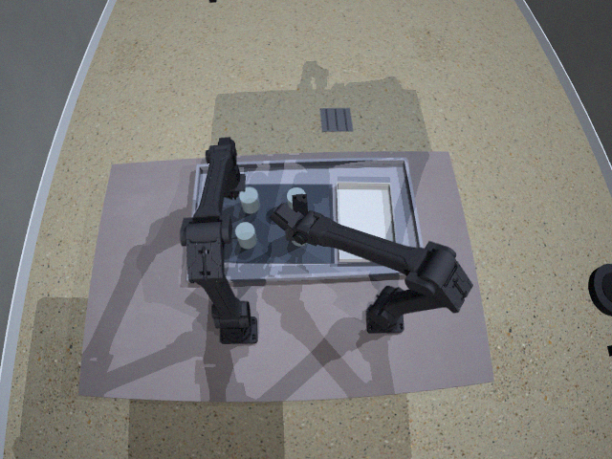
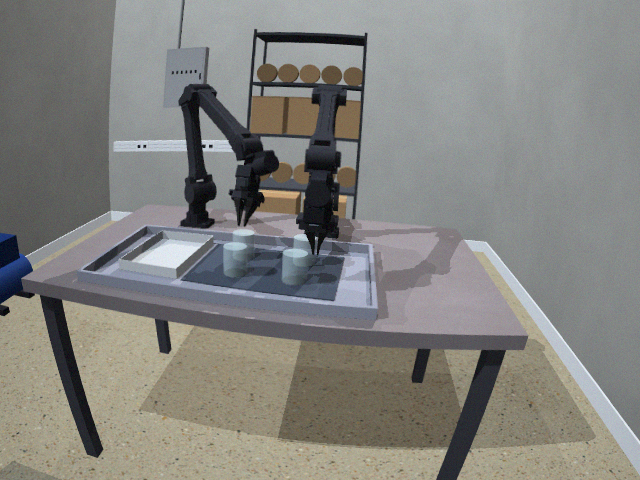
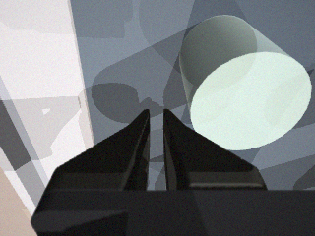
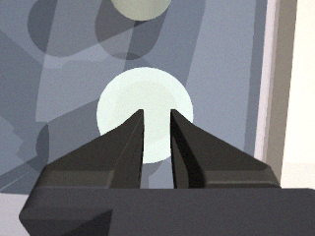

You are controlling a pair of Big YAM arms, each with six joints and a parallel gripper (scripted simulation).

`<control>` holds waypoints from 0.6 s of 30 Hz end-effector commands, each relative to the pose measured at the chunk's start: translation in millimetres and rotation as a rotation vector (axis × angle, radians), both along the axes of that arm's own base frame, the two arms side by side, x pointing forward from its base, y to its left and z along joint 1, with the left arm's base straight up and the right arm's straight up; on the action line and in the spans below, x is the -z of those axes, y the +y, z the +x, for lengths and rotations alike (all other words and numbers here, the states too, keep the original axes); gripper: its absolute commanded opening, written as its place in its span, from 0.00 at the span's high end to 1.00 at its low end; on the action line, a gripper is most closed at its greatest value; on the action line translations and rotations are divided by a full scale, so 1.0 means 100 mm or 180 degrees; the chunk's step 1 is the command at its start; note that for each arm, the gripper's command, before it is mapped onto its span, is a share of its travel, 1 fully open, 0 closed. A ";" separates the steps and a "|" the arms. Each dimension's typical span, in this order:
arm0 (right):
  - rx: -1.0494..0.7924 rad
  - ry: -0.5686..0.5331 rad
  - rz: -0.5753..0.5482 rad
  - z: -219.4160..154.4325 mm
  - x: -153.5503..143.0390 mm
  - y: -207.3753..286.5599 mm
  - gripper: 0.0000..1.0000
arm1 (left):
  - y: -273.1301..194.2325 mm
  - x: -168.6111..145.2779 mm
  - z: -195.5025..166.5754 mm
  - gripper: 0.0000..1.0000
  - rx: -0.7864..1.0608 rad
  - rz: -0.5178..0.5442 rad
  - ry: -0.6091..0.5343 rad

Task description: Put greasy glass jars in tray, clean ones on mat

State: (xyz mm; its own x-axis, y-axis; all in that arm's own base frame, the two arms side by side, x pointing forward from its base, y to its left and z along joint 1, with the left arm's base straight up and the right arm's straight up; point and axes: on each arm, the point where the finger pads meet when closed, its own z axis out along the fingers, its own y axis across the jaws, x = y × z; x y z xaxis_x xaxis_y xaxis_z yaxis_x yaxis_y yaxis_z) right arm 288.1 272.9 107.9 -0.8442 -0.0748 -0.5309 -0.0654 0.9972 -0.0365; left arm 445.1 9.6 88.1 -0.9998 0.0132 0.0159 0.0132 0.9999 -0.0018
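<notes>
Glass jars [image 1: 249, 201] [image 1: 245, 234] [image 1: 296, 191] [image 2: 295, 266] [image 2: 235, 259] stand upright on the dark drying mat [image 1: 323, 197] [image 2: 325, 286]; a fourth is mostly hidden under the right arm in the top view. No grease shows. My left gripper [image 2: 314, 253] [image 3: 157, 118] is nearly closed and empty, above the mat, beside a jar [image 3: 251, 100] at upper right in its wrist view. My right gripper [image 2: 241, 224] [image 4: 157, 118] is nearly closed and empty, above a jar top [image 4: 143, 93]. The white tray [image 1: 390, 217] [image 2: 147, 268] holds no jar.
A raised grey rim [image 1: 296, 269] [image 2: 232, 301] surrounds the mat and white tray. The right arm [image 1: 375, 242] reaches over the tray's front side and the mat. The left arm [image 1: 213, 187] spans the mat's left edge. The jars have gaps between them.
</notes>
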 end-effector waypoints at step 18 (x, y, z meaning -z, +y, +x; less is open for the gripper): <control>-0.0023 0.1435 0.0000 1.45 -0.11 -0.15 0.90 | 0.02 -0.16 0.22 0.90 -0.0028 0.0012 -0.0121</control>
